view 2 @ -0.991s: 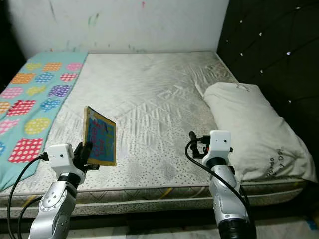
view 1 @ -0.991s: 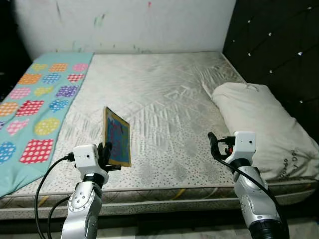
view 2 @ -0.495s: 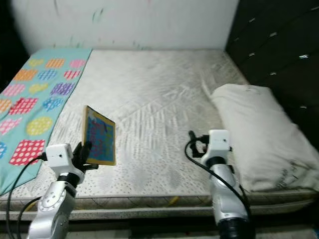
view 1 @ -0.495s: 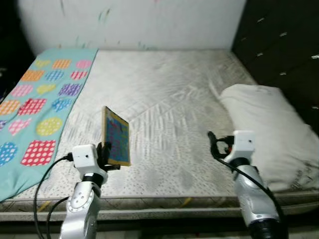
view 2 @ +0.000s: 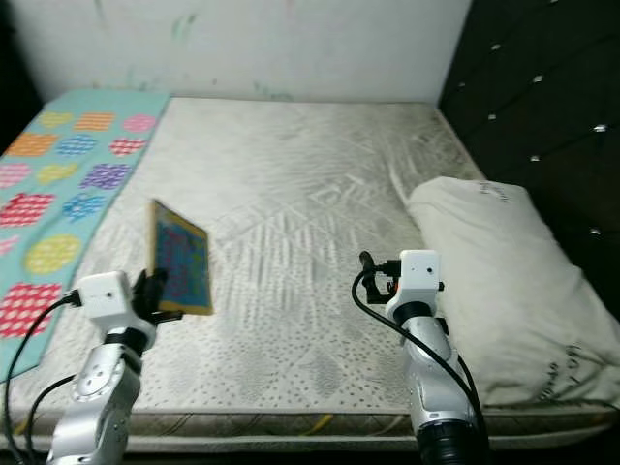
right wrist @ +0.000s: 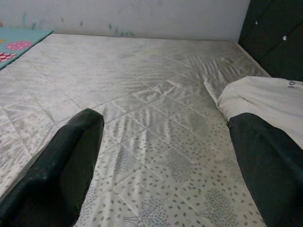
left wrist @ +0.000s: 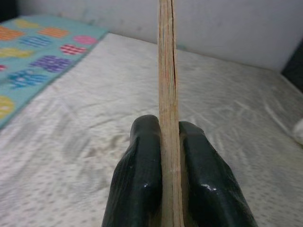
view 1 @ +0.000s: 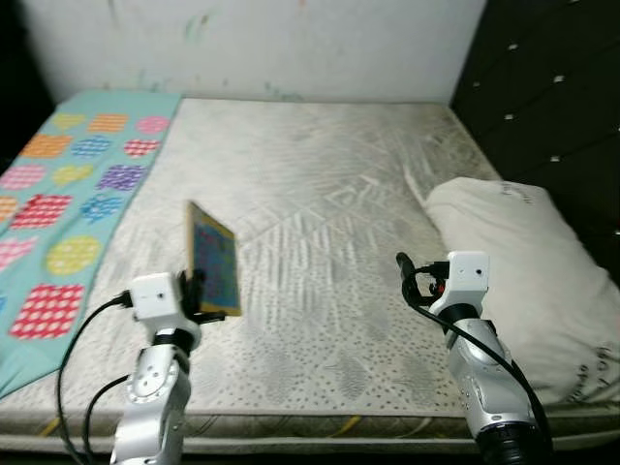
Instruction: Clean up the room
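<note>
I am looking down on a bare quilted mattress (view 1: 320, 203) that is taking up most of the scene, with a dark padded headboard (view 1: 552, 97) running along its right side. A turquoise patchwork blanket (view 1: 68, 184) is lying along the left edge, and a cream pillow (view 1: 523, 262) is resting at the right, against the headboard.

I am holding both arms out over the near edge of the bed. The left gripper (left wrist: 168, 156) is clamping a thin book (view 1: 213, 259) by its lower edge, the two black fingers (left wrist: 142, 179) pressing flat against either cover. The book is standing upright on its long axis, clear of the mattress, just above the left wrist and well to the left of the right arm. Its colourful cover is facing right, towards the middle of the bed, and from the left wrist view I am seeing it purely edge-on, the top edge pointing up and away from the hand.

The right gripper (right wrist: 165, 156) is hanging spread wide with nothing between its fingers, hovering over the mattress just beside the pillow.

I judge that the book is the thing being tidied, and the left arm already has it, so the coming move is turning on where I am carrying it.
</note>
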Controlling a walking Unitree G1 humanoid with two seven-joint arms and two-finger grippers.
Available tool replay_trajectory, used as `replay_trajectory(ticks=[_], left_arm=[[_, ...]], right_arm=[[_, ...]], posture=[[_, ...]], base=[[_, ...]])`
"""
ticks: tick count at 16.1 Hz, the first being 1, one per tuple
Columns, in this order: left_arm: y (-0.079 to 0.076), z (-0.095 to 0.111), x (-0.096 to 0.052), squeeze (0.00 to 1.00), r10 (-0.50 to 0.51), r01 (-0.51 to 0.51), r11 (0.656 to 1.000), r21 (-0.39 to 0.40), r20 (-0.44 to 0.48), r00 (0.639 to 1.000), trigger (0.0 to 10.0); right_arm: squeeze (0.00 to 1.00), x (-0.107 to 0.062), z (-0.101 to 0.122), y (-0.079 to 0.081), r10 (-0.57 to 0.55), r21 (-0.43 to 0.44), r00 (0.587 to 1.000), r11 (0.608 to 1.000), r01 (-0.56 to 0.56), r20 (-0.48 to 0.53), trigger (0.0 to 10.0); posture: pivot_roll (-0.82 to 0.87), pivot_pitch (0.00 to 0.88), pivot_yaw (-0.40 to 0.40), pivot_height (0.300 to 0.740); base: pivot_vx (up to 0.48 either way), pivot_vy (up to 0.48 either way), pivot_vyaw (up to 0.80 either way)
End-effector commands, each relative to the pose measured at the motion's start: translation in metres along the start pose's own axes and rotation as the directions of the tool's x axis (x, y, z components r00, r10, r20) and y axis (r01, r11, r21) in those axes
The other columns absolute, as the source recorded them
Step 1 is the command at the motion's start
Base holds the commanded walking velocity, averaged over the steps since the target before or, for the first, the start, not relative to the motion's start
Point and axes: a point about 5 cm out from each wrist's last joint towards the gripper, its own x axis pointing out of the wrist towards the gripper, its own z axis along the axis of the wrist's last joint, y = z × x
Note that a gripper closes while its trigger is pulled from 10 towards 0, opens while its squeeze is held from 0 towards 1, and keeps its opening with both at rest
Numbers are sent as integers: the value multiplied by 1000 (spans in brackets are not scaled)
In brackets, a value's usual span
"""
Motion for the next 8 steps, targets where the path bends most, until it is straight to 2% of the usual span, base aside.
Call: replay_trajectory(ticks=[1, 5, 8], left_arm=[[-4, 4, 1, 0, -12, 11, 1000, 10, 19, 1000, 10000], [-7, 3, 1, 0, -22, 22, 1000, 12, 15, 1000, 10000], [-10, 5, 3, 0, -39, 39, 999, 11, 19, 999, 10000]], right_arm=[[0, 0, 1, -2, -5, -9, 1000, 1000, 5, 6, 10000], [0, 2, 2, -1, 2, -19, 1000, 1000, -1, 11, 10000], [0, 2, 1, -1, -1, -9, 1000, 1000, 1, 11, 10000]], posture=[[-95, 0, -15, 740], [-92, 0, -18, 740], [-92, 0, -15, 740]], base=[[0, 0, 0], [0, 0, 597], [0, 0, 0]])
